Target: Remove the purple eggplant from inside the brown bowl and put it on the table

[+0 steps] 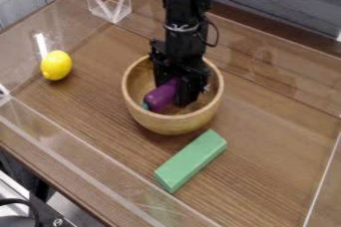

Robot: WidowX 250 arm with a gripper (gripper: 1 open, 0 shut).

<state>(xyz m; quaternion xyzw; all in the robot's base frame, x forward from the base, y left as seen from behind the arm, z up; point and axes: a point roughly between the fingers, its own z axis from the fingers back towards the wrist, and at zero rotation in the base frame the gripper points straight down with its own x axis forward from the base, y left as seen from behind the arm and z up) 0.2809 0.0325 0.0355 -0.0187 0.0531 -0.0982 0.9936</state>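
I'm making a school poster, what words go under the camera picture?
Robot gripper at the purple eggplant inside the brown bowl.

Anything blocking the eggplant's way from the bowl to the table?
Yes, the wooden bowl's thick wall rings the eggplant, so it must rise over the rim. Left of the bowl, the yellow lemon sits on the tabletop.

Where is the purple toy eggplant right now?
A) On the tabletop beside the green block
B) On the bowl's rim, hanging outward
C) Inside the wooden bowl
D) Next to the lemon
C: the purple toy eggplant lies within the walls of the wooden bowl, below its rim.
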